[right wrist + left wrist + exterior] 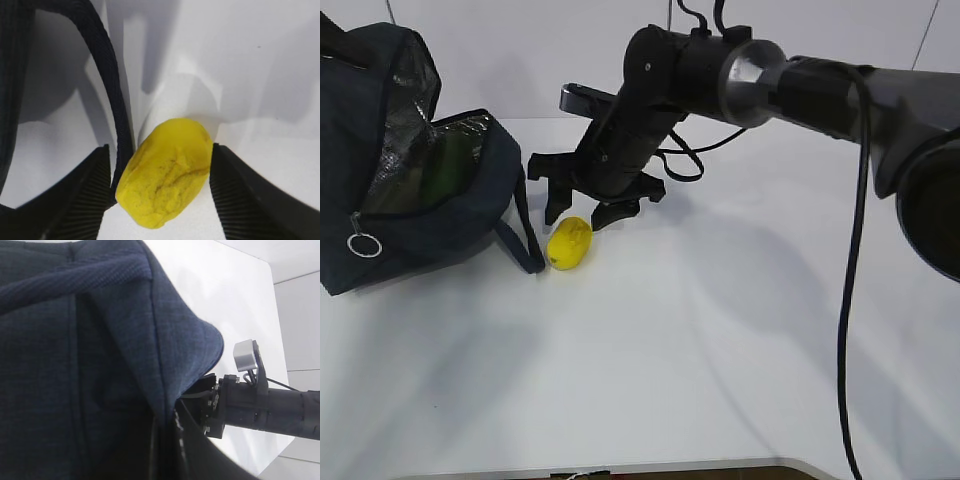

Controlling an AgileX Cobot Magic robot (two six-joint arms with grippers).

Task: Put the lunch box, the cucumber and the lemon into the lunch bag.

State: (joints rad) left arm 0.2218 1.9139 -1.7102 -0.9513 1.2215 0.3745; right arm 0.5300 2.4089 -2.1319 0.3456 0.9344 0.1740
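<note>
The navy lunch bag stands open at the left, lid flap up and silvery lining showing. Something dark green, seemingly the cucumber, lies inside it. The lunch box is hidden. The yellow lemon rests on the table beside the bag's handle strap. My right gripper is open and just over the lemon, one finger on each side. The strap runs between the left finger and the lemon. My left gripper is shut, with a fold of the bag's fabric drawn into it.
White table all round, with its front edge at the bottom of the exterior view. A zipper ring pull hangs at the bag's front. The right arm shows past the bag in the left wrist view.
</note>
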